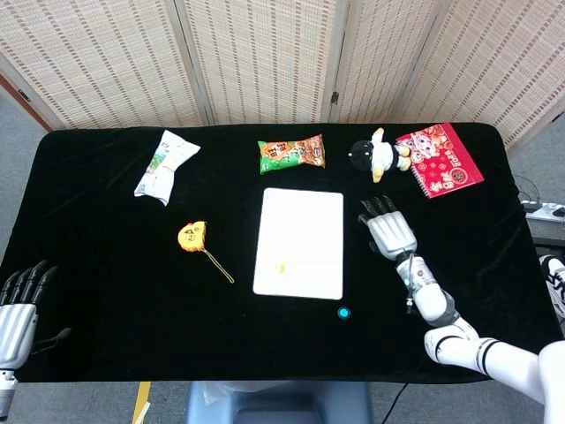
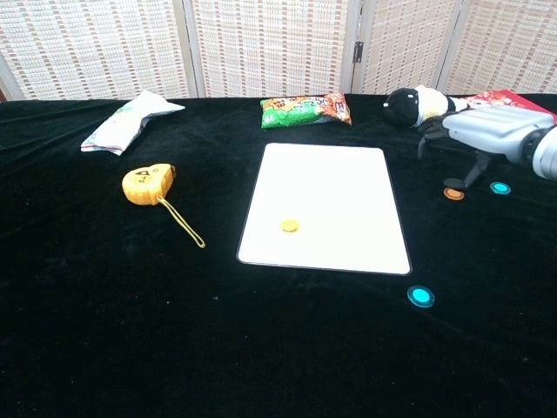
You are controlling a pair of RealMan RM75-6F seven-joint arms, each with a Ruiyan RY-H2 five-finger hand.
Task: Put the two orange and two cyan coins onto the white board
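My right hand [image 2: 487, 139] hovers empty, fingers apart, over the orange coin [image 2: 453, 193]; a sloppy pinch could flick it into the cyan coin [image 2: 499, 187].

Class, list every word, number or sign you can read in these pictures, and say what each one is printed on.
None can be read.
Snack bag: print too small.
White packet: print blurred.
Red book: cover print unreadable.
Tape measure: dark mark, illegible.
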